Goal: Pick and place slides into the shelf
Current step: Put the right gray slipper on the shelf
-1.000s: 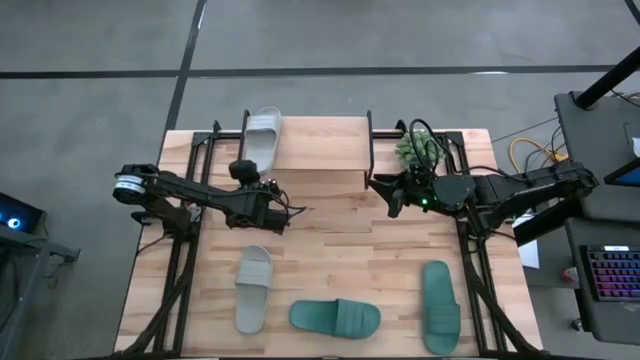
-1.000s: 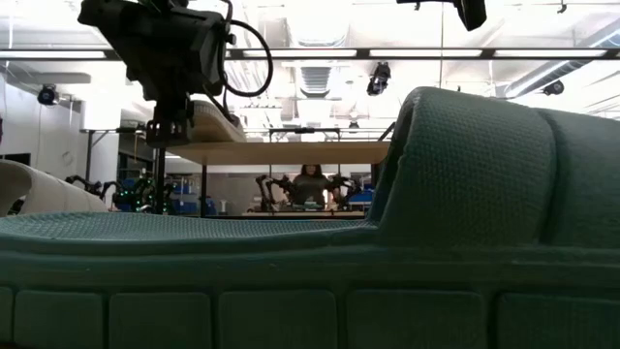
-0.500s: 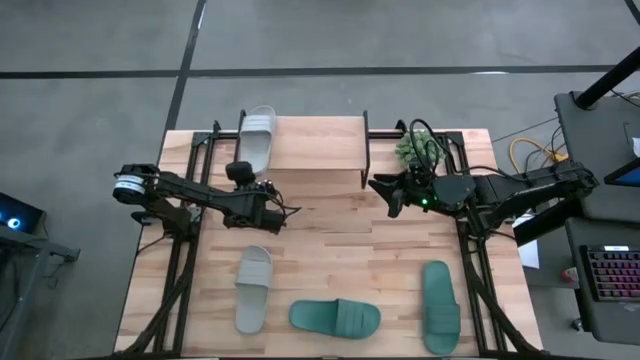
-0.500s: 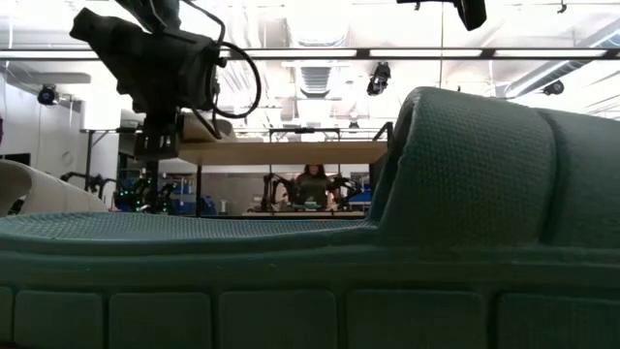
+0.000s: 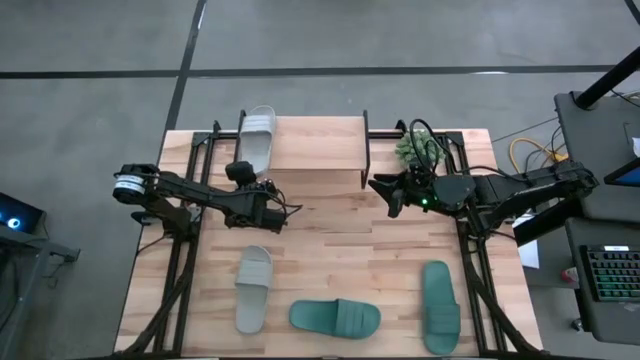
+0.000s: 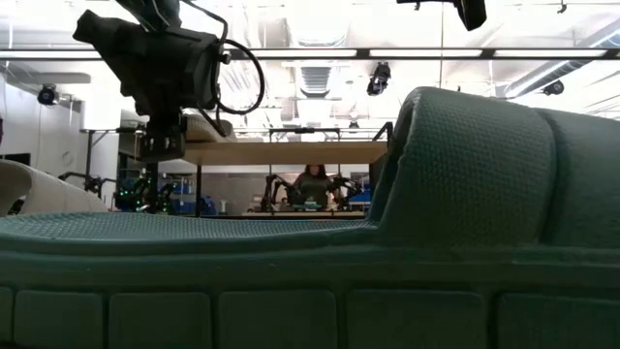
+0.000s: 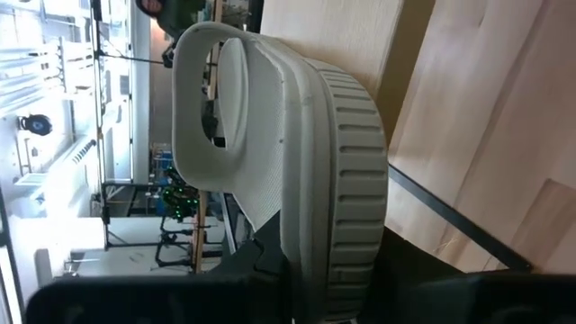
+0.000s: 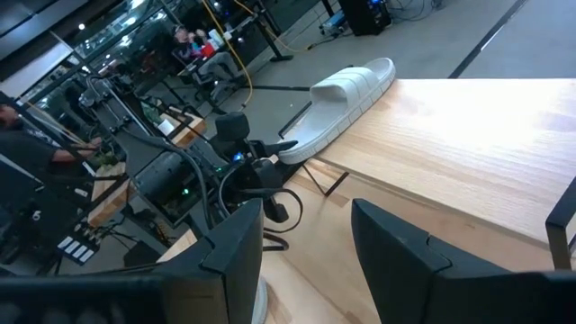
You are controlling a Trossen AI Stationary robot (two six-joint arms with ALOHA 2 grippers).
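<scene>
Grey concrete flooring is seen around a light wooden table (image 5: 330,245) framed by black rails, with a workshop of benches and overhead lights recorded beyond it in the low view, where a person is seated far behind the table.

At the far edge of the table the shelf (image 5: 320,150) is noted, its pale plank top raised on thin black legs. One pale grey-white slide (image 5: 257,138) is found lying on the left end of the shelf top, its toe overhanging the far edge. The left gripper (image 5: 262,187) is positioned at the near end of that slide; in the left wrist view its dark fingers (image 7: 261,261) are seen close against the ribbed sole edge at the heel of the slide (image 7: 297,171), parted only narrowly. Whether the slide is gripped or merely touched cannot be told.

The right gripper (image 5: 385,192) is held above the table just beside the shelf's right end. Its fingers (image 8: 238,247) are seen spread apart in the right wrist view, with nothing between them.

Three slides are recorded on the near half of the table: a second grey-white slide (image 5: 252,288) at the near left, a teal slide (image 5: 335,318) lying crosswise at the near centre, and another teal slide (image 5: 440,306) at the near right. The three are apart from one another. The low view is largely filled by the teal slide (image 6: 465,194) nearest that camera
</scene>
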